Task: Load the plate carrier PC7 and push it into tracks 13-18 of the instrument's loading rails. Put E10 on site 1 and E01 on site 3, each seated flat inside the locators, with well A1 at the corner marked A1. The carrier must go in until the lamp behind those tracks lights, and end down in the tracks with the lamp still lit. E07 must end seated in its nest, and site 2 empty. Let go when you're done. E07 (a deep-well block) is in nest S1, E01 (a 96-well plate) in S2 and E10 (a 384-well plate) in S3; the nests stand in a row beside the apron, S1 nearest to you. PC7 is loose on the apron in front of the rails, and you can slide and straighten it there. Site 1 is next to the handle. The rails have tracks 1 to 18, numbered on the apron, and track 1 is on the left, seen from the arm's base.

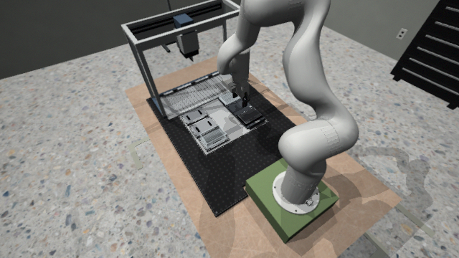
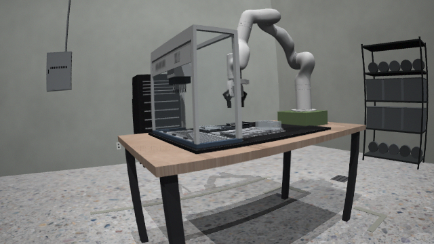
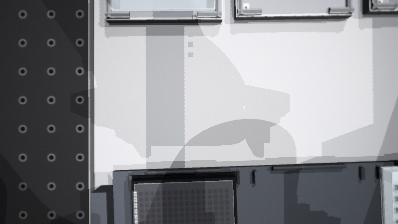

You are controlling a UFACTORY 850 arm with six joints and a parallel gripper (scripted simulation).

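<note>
The plate carrier PC7 (image 3: 300, 195) is seen lying loose on the white apron (image 3: 225, 90), on its right side, in front of the loading rails (image 1: 195, 93) and not yet pushed in. A dark 384-well plate, E10 (image 3: 185, 202), is seated on site 1 at the handle end. A light plate, taken to be E01 (image 1: 229, 98), is seen on the far site nearest the rails, though only its edge is caught by the wrist view. The site between them appears bare.

The deep-well block E07 (image 1: 214, 137) is found in the nest nearest the arm's base, and nests S2 (image 1: 203, 125) and S3 (image 1: 193, 116) look emptied. Loading is therefore judged done. The push into tracks 13-18 and the lighting of the lamp are left; no lamp can be made out.

The gripper (image 2: 234, 100) is held high above the carrier, fingers spread fully, with nothing gripped.

The rails are spanned by the instrument frame (image 1: 143, 68), from which a pipetting head (image 1: 187, 43) is hung. Nothing is seen lying between carrier and rails.
</note>
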